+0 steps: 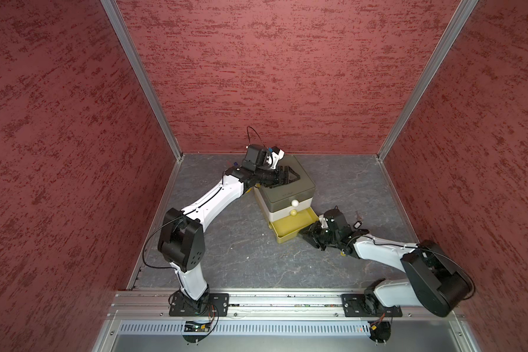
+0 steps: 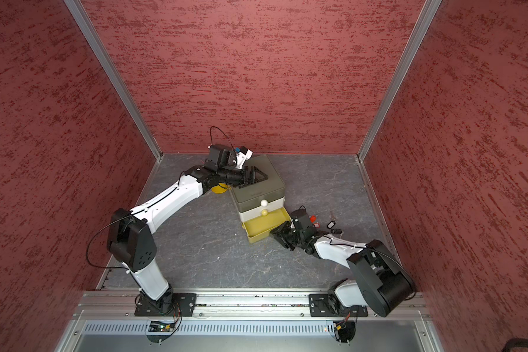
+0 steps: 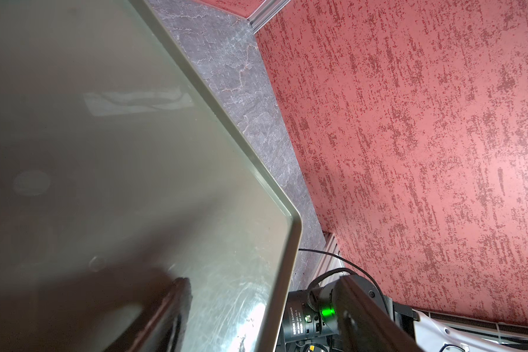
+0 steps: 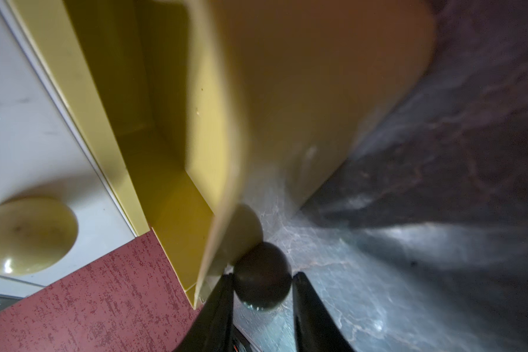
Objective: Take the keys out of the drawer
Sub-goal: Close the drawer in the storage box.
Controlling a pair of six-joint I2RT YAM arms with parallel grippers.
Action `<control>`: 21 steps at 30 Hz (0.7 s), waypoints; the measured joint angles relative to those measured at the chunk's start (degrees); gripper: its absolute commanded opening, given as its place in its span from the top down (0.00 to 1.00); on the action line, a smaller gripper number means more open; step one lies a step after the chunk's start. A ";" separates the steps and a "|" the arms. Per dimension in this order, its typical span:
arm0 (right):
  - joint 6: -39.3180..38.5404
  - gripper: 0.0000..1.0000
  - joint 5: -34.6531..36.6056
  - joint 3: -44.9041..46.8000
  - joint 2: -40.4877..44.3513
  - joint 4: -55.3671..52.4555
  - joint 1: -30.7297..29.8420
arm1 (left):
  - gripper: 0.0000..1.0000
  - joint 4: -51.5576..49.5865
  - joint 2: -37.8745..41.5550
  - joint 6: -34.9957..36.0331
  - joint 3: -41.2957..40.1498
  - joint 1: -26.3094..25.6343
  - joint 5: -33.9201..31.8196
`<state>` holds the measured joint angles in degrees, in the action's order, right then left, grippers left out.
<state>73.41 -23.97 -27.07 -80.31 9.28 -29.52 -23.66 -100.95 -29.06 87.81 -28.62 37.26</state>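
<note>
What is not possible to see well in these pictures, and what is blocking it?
- Keys on the table: tiny in both top views, partly behind the right arm; number and colours unclear.
- Yellow drawer: its rear lies under the drawer unit; the right wrist view is blurred.
- Upper drawers: shut, so contents hidden in every view.
- Drawer knob: dark, held in the right gripper; seen only in the right wrist view.

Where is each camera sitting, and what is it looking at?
Top views: above the front rail, looking down on the drawer box; left arm, right arm show.
Left wrist: on the left arm, facing across the box top; left hand shows.
Right wrist: on the right arm, facing the yellow drawer; right hand grips its knob.
Shared: top views and right wrist show the yellow drawer.
</note>
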 measured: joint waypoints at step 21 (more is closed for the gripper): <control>0.81 0.63 -1.16 -5.55 -12.31 12.28 1.11 | 0.22 -0.55 0.13 0.42 0.00 0.02 -0.02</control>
<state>74.22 -25.12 -32.62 -92.62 21.56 -28.40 -24.21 -100.82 -28.64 87.81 -28.60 37.23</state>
